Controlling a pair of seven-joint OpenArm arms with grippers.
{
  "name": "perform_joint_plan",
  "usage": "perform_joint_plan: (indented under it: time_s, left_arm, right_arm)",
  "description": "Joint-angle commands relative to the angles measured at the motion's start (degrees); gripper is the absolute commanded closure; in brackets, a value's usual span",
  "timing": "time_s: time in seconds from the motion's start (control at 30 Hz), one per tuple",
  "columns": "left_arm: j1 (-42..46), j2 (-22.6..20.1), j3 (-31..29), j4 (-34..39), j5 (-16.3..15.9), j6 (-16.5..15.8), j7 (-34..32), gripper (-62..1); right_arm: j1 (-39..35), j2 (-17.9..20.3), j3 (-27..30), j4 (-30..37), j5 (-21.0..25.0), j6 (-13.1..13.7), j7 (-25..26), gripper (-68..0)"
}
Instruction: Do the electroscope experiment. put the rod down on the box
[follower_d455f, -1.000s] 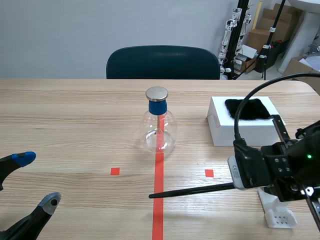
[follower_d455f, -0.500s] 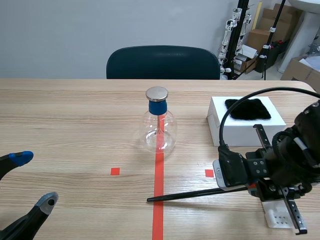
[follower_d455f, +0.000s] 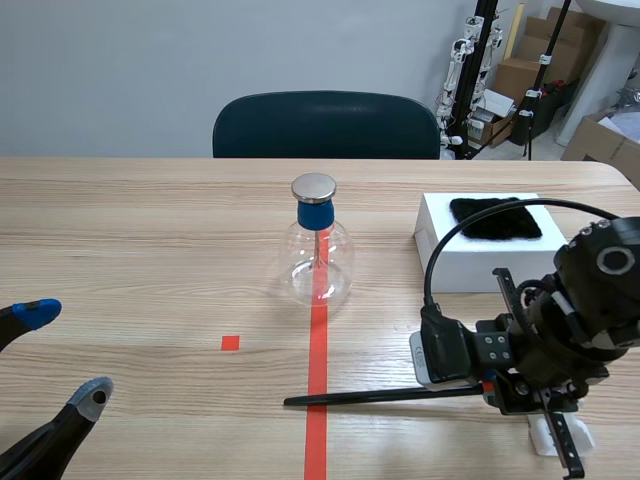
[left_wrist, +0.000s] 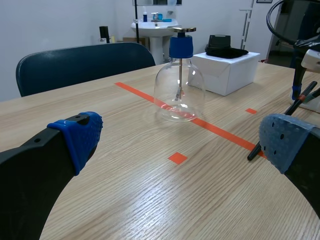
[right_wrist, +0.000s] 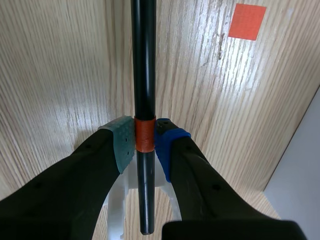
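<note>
In the scene view the rod (follower_d455f: 380, 395) is held low over the table (follower_d455f: 150, 250) by the right gripper (follower_d455f: 488, 386), short of the white box (follower_d455f: 450, 268), so it is best lifted and carried level above the box top. In the left wrist view the left gripper (left_wrist: 180, 140) is seen spread wide, empty. In the right wrist view the rod is pinched at its orange band (right_wrist: 145, 135), to be released only once rested

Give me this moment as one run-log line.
right gripper: shut on rod | rod: roughly level, low, not yet on box | left gripper: open | electroscope: upright
</note>
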Motion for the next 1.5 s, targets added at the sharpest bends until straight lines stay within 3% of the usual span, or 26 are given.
perform_joint_plan:
  time_s: [0.0, 0.57, 0.67, 0.87, 1.07, 1.1, 1.47]
  left_arm:
    - [0.0, -0.7, -0.2, 0.6, -0.2, 0.3, -0.6, -62.3]
    - [0.0, -0.7, -0.2, 0.6, 1.6, 0.3, -0.8, -62.3]
    - [0.0, -0.7, -0.2, 0.6, 1.8, 0.3, -0.8, -62.3]
    - [0.0, -0.7, -0.2, 0.6, 1.7, 0.3, -0.8, -62.3]
    - [0.0, -0.7, -0.2, 0.6, 1.7, 0.3, -0.8, -62.3]
    - [0.0, -0.7, -0.2, 0.6, 1.7, 0.3, -0.8, -62.3]
    - [0.0, -0.7, -0.2, 0.6, 1.7, 0.3, -0.8, -62.3]
  right_arm:
    - [1.2, -0.2, 0.2, -0.1, 0.1, 0.5, -0.2, -6.8]
    - [1.8, -2.4, 0.1, -2.1, 0.0, 0.5, 0.1, -7.0]
    - [1.8, -2.4, 0.1, -2.1, 0.0, 0.5, 0.3, -15.9]
    - [1.8, -2.3, 0.1, -2.1, 0.0, 0.5, 0.3, -46.0]
    - [1.8, -2.3, 0.1, -2.1, 0.0, 0.5, 0.3, -65.7]
    - [1.8, -2.3, 0.1, -2.1, 0.0, 0.5, 0.3, -67.9]
    - [1.8, -2.3, 0.1, -2.1, 0.0, 0.5, -0.2, -67.9]
